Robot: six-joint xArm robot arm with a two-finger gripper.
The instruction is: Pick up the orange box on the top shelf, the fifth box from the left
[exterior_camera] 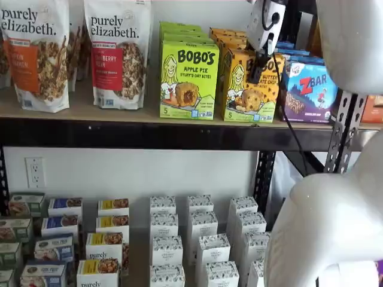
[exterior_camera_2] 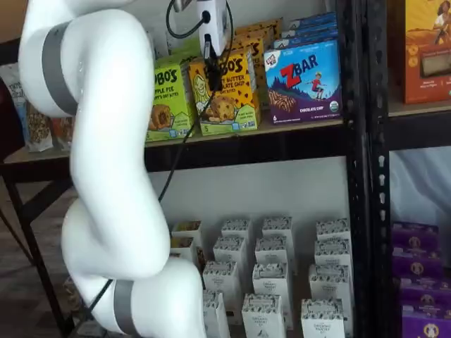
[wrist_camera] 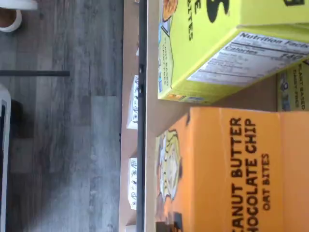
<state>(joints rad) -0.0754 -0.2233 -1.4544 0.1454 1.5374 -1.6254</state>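
Note:
The orange box (exterior_camera: 244,100) (exterior_camera_2: 231,105) stands upright on the top shelf (exterior_camera: 119,117) (exterior_camera_2: 310,127) between a lime-green box and a blue one, with more orange boxes stacked behind it. My gripper (exterior_camera: 258,67) (exterior_camera_2: 211,67) comes down from above onto its upper front. One black finger lies against the box's front face in both shelf views; the other finger is hidden, so whether the jaws hold the box does not show. The wrist view shows the orange box (wrist_camera: 231,169) close up, its top panel reading "Peanut Butter Chocolate Chip Oat Bites".
A lime-green Apple Pie box (exterior_camera: 188,78) (exterior_camera_2: 165,98) (wrist_camera: 207,43) stands close on one side, a blue ZBar box (exterior_camera: 311,89) (exterior_camera_2: 303,81) on the other. Granola bags (exterior_camera: 36,54) fill the left. Small white cartons (exterior_camera: 197,239) sit on the lower level. A black upright (exterior_camera_2: 356,141) stands at the right.

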